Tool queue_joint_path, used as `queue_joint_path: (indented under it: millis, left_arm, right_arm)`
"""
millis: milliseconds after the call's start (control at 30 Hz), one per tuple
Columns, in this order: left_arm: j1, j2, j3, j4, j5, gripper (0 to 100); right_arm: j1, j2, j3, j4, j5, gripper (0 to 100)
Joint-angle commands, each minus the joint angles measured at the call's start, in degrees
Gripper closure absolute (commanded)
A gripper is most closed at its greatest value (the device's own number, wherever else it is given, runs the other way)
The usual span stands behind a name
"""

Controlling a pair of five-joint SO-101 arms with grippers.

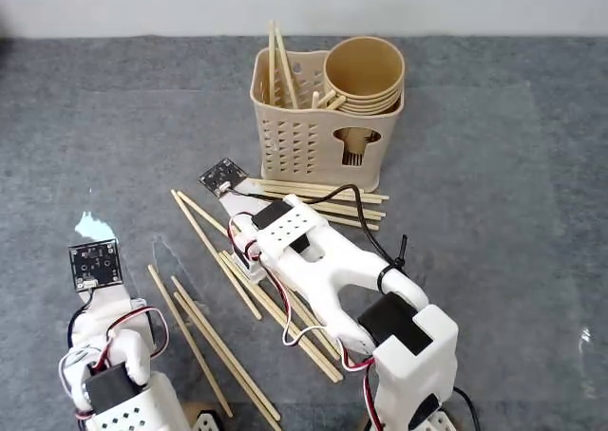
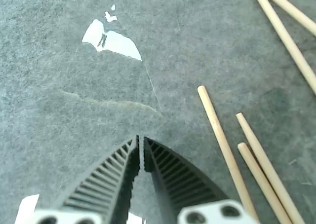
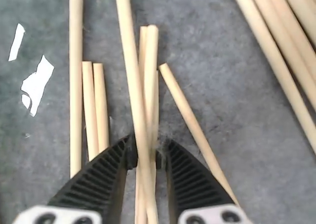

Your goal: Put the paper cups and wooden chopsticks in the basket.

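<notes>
— At twelve o'clock on the grey counter (image 1: pixel 494 165), seen from high up, what stands?
— The basket (image 1: pixel 304 141), with stacked paper cups (image 1: pixel 366 70) at its three o'clock side and upright chopsticks (image 1: pixel 278 65) at its nine o'clock side. Loose chopsticks (image 1: pixel 237 279) fan from the centre toward six o'clock. The right arm (image 1: pixel 332 270) stretches in from five o'clock over them, and the left arm (image 1: pixel 109 365) sits at seven o'clock.
— And the left wrist view?
— The left gripper (image 2: pixel 140 141) has its jaws pressed together, holding nothing, above bare counter. Three chopstick ends (image 2: pixel 222 135) lie near it.
— The right wrist view?
— The right gripper (image 3: pixel 145 152) is open around a bundle of chopsticks (image 3: pixel 148 51) lying on the counter, with others flat on both sides.
</notes>
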Motion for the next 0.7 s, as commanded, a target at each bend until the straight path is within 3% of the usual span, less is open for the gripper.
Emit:
queue_joint_path:
  millis: [0,667]
  left_arm:
    - [0.26,-0.97,-0.48,0.18,-0.09,99]
    - [0.26,-0.97,-0.48,0.18,-0.09,99]
  right_arm:
    - [0.13,-4.26,-0.79,3.30,0.35,99.1]
    - [0.13,-34.68,-0.79,21.49,0.26,99.1]
